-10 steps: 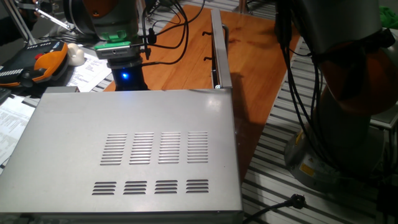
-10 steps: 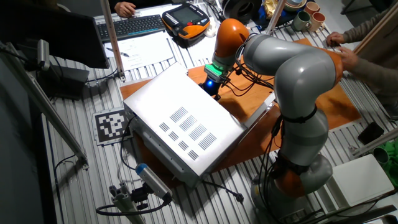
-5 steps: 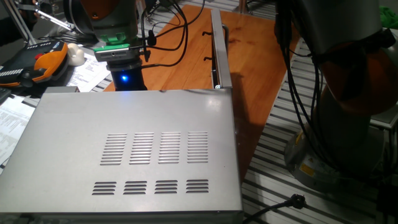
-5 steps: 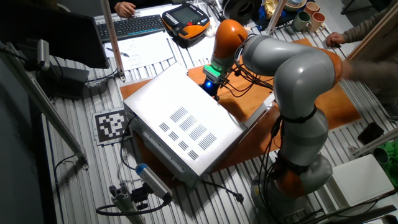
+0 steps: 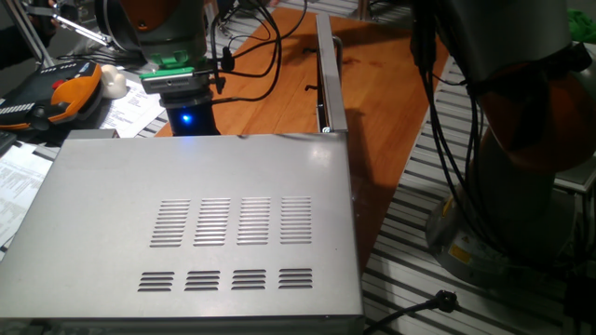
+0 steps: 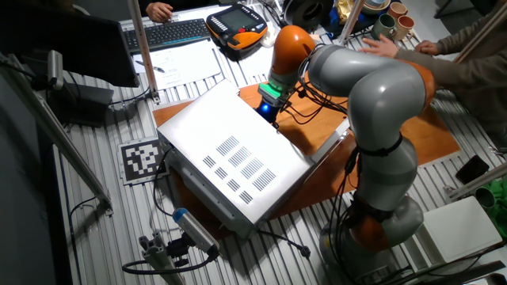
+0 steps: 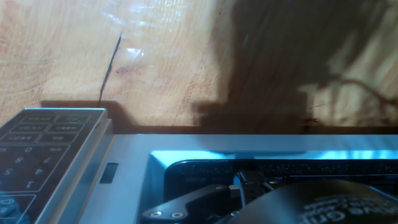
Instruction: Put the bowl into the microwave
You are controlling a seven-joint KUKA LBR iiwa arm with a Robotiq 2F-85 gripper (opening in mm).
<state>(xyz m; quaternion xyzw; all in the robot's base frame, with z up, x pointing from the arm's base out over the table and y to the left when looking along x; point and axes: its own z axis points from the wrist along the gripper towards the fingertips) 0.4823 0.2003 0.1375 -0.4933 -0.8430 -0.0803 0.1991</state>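
Note:
The microwave point(image 5: 205, 223) is a silver-grey box with vent slots on top; it also shows in the other fixed view point(image 6: 230, 158). Its door point(image 5: 324, 65) stands open, seen edge-on. My gripper point(image 5: 189, 113) hangs just beyond the microwave's front edge, a blue light on its body, its fingertips hidden behind the top; it also shows in the other fixed view point(image 6: 269, 99). The hand view shows the microwave's keypad point(image 7: 37, 146), its front frame and dark finger parts at the bottom. The bowl is hidden in every view. I cannot tell whether the gripper holds anything.
A wooden board point(image 5: 270, 102) lies under and in front of the microwave. A white lump point(image 5: 113, 82) and an orange-black pendant point(image 5: 56, 98) lie at the back left. Mugs point(image 6: 390, 22) stand at the far edge, with a person's hand point(image 6: 379, 46) beside them. Cables hang from my arm.
A person's hand has moved in from the right toward the mugs at the far edge. My gripper and the microwave have hardly moved.

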